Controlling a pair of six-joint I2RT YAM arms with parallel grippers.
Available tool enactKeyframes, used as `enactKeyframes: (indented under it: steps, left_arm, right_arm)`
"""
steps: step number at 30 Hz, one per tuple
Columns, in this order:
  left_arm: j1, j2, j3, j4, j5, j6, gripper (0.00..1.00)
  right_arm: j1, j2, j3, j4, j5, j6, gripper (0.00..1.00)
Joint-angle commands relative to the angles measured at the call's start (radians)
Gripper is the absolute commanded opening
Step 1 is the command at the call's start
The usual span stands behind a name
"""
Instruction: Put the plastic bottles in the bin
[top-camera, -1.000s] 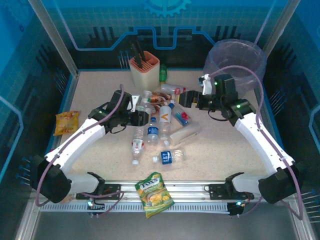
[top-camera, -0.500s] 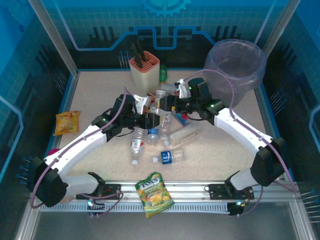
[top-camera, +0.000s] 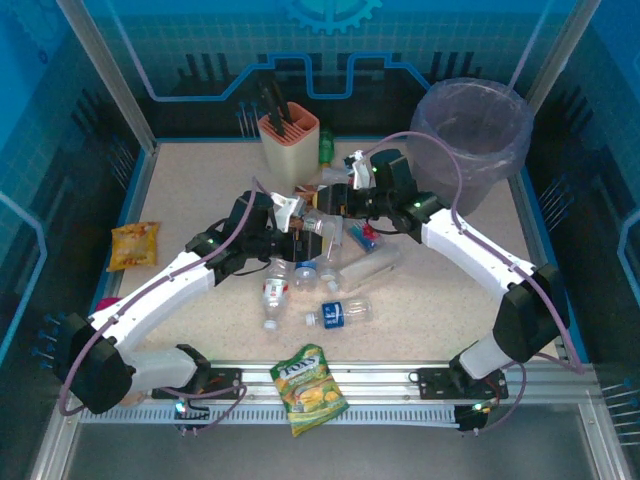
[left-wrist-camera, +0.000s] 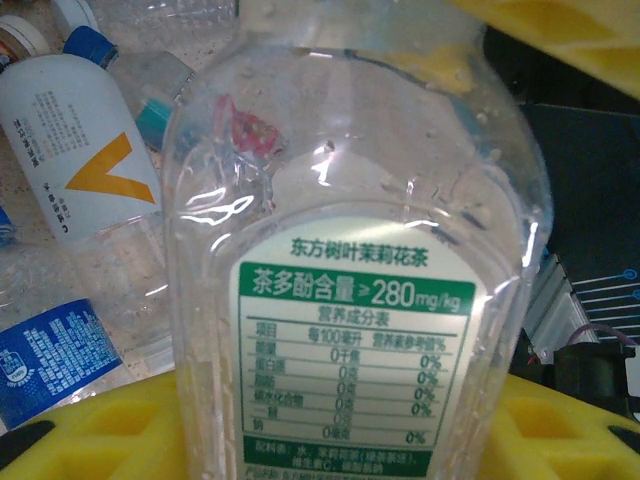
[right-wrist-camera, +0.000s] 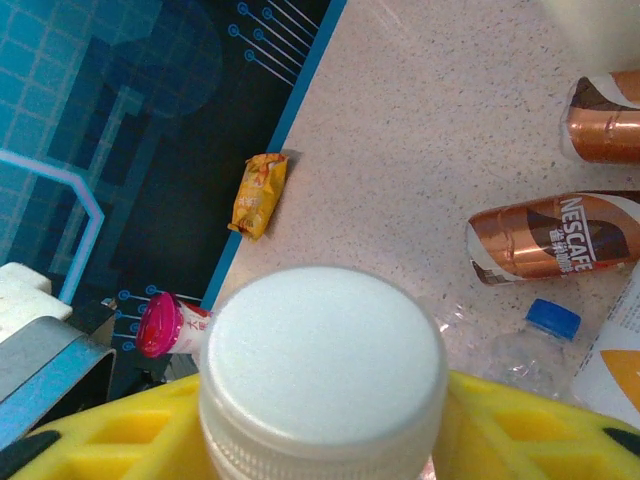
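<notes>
Overhead view of a speckled table (top-camera: 440, 300) with two white robot arms reaching in from the near edge. Closest to the arm bases, a green snack bag (top-camera: 308, 386) lies across the front rail. Just beyond it, a blue-labelled bottle (top-camera: 338, 313) lies on its side, with more clear plastic bottles (top-camera: 272, 293) scattered near it. At the middle of the table both arms meet over the heap of bottles. The left gripper (top-camera: 305, 223) is clamped on a clear bottle with a green label (left-wrist-camera: 350, 300). In the left wrist view, this bottle sits between the yellow finger pads (left-wrist-camera: 95, 430), above a white bottle with an orange V (left-wrist-camera: 78, 165). The right gripper (top-camera: 336, 200) hangs over the far side of the heap. In its wrist view a white-capped bottle (right-wrist-camera: 325, 365) stands in front of the yellow finger (right-wrist-camera: 110, 440); whether the jaws are closed on it cannot be told. That view also shows two brown Nescafe bottles (right-wrist-camera: 545, 238) lying on the table beyond the cap. A yellow snack bag (top-camera: 133, 243) lies at the left edge. At the far side stands a peach utensil holder (top-camera: 288, 135) with black tools, with a green bottle (top-camera: 326, 146) just to its right. The bin (top-camera: 490, 170), grey with a lavender liner, stands in the far right corner, well apart from the loose bottles.
</notes>
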Motion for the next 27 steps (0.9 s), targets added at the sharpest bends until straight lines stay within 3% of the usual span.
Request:
enactKeyframes:
  steps: [1,6,11,14,20,23,27]
  left_arm:
    - [-0.008,0.002,0.016,-0.002,0.023,0.023,0.22]
    - [-0.006,0.0,0.021,-0.014,0.018,0.026,0.36]
    - [-0.006,-0.035,0.025,-0.063,-0.006,0.032,0.8]
    - [-0.006,-0.087,0.008,-0.127,-0.038,0.029,0.95]
    - [-0.005,-0.136,-0.006,-0.309,-0.193,0.019,0.99]
    - [-0.004,-0.145,-0.012,-0.379,-0.244,0.001,0.99]
    - [-0.002,-0.147,-0.025,-0.438,-0.27,-0.017,0.99]
  right_arm:
    - [0.01,0.0,0.039,-0.013,0.034,-0.027,0.46]
    - [0.005,-0.006,0.072,-0.039,0.052,-0.055,0.32]
    - [-0.03,-0.016,0.162,-0.101,0.089,-0.124,0.25]
    - [-0.083,-0.024,0.247,-0.168,0.122,-0.189,0.2]
    - [-0.245,-0.014,0.435,-0.274,0.258,-0.345,0.0]
    - [-0.335,-0.005,0.49,-0.247,0.339,-0.434,0.0]
    - [-0.492,0.044,0.568,-0.207,0.328,-0.389,0.0]
